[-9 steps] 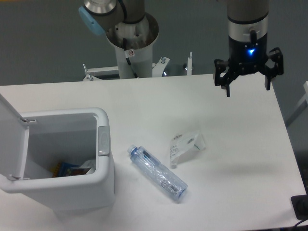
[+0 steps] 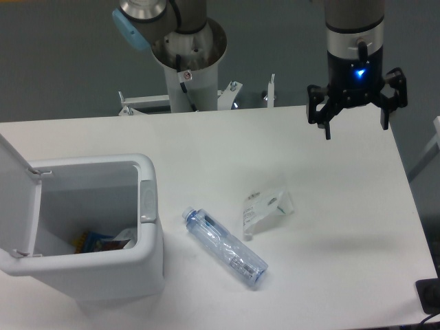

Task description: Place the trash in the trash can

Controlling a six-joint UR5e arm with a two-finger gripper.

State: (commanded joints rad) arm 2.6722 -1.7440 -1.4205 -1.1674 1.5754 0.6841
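A clear blue-tinted plastic bottle [image 2: 225,247] lies on its side on the white table, slanting from upper left to lower right. Just right of it rests a crumpled clear wrapper [image 2: 265,207] with a white printed label. At the left stands the white trash can [image 2: 148,227], lid flipped open to its left, with some items visible at its bottom. My gripper [image 2: 356,128] hangs open and empty high over the table's far right edge, well away from both pieces of trash.
The arm's base column [image 2: 189,58] rises behind the table's far edge, with metal brackets [image 2: 230,96] beside it. A dark object [image 2: 430,295] sits at the lower right corner of the table.
The gripper has shifted very slightly; bottle, wrapper and trash can have not moved.
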